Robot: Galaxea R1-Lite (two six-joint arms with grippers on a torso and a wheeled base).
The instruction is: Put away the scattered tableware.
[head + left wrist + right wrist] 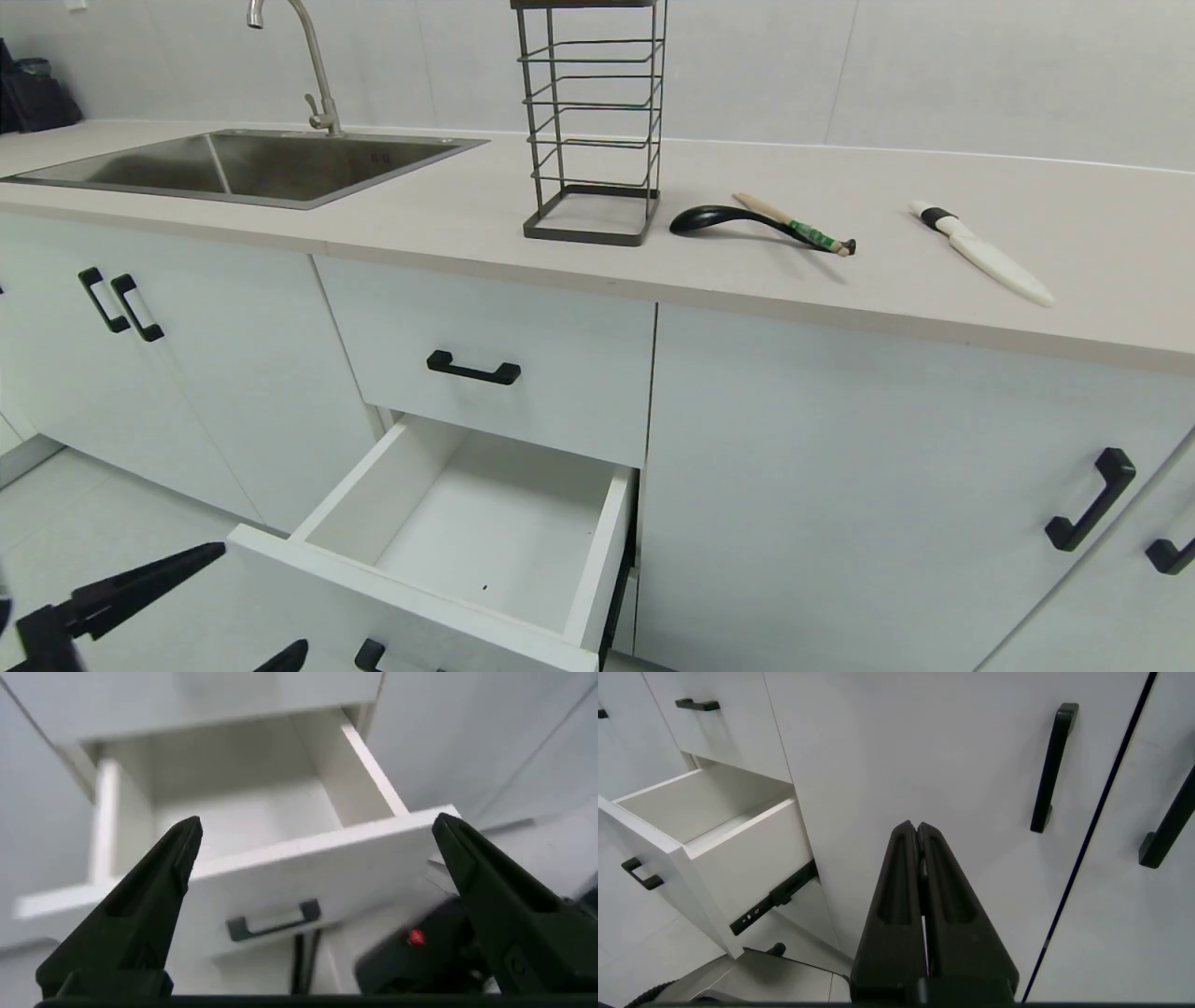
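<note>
The countertop carried the wire rack, which stood upright near the front edge and served as the reference point.

The sink was set into the countertop to the robot's left of the wire rack, well apart from it, with the faucet behind its basin.

The open drawer sat below the wire rack and slightly to the left of it, under a closed drawer. It was pulled out towards the robot. Its front panel bore a black handle.

The left gripper hung low, far below and to the left of the wire rack, just in front of the open drawer's front panel. Its fingers were spread wide and gripped nothing.

The right gripper was positioned before the cabinet door below and to the right of the wire rack. Its fingers were pressed together and held nothing.

The tableware lay on the countertop to the right of the wire rack:

1. The white knife, with a black band on its grip, lay farthest from the wire rack.
2. The black ladle lay just beside the wire rack's base, bowl towards it.
3. The wooden utensil, with a green band, lay touching the black ladle's handle, on the side away from the wire rack.
</note>
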